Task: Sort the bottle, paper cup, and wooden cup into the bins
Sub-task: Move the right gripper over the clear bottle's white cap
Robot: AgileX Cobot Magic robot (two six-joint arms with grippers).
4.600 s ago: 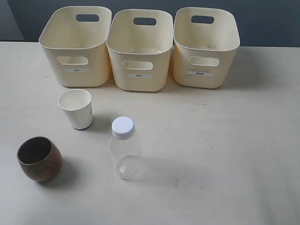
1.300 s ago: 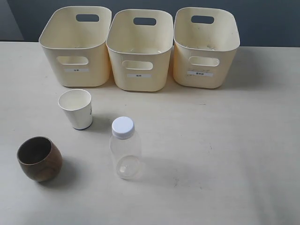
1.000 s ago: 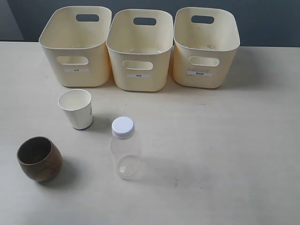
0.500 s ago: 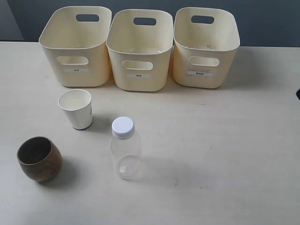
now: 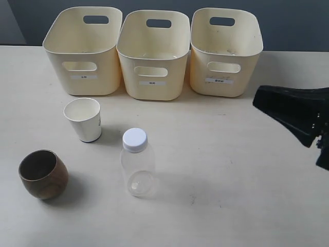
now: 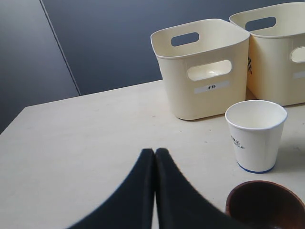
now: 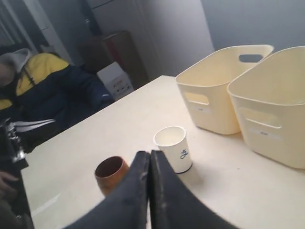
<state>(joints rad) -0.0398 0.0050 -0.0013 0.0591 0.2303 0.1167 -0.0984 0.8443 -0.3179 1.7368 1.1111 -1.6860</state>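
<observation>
Cream plastic forms the left bin (image 5: pixel 82 51), the middle bin (image 5: pixel 153 56) and the right bin (image 5: pixel 225 54). They stand side by side along the far side of the pale table (image 5: pixel 231 170), each with oval handle cutouts and a small white front label. The paper cup (image 5: pixel 83 120) stands upright in front of the left bin, apart from it. The wooden cup (image 5: pixel 43 174) sits nearer the front edge, at the far left. The bottle (image 5: pixel 137 162), clear with a white cap, stands upright in front of the middle bin, well apart from it and to the right of both cups. The black right gripper (image 5: pixel 263 103) reaches in from the right edge, level with the space in front of the right bin. Its fingers are pressed together and hold nothing.

At the left wrist, the left gripper (image 6: pixel 154 152) is clenched, its dark fingers meeting in a point over bare table with nothing between them. The paper cup (image 6: pixel 256 134) and the wooden cup's (image 6: pixel 264 205) rim lie just beyond, with the left bin (image 6: pixel 202 67) behind them and the middle bin (image 6: pixel 281 47) just beside it.

At the right wrist, the right gripper (image 7: pixel 148 155) is likewise clenched and empty. Past its tips stand the paper cup (image 7: pixel 174 149) and the wooden cup (image 7: pixel 111 174), apart from each other. The left bin (image 7: pixel 217 86) and the middle bin (image 7: pixel 274 105) are to one side. A person in a yellow and dark jacket (image 7: pixel 43 81) sits beyond the table.
</observation>
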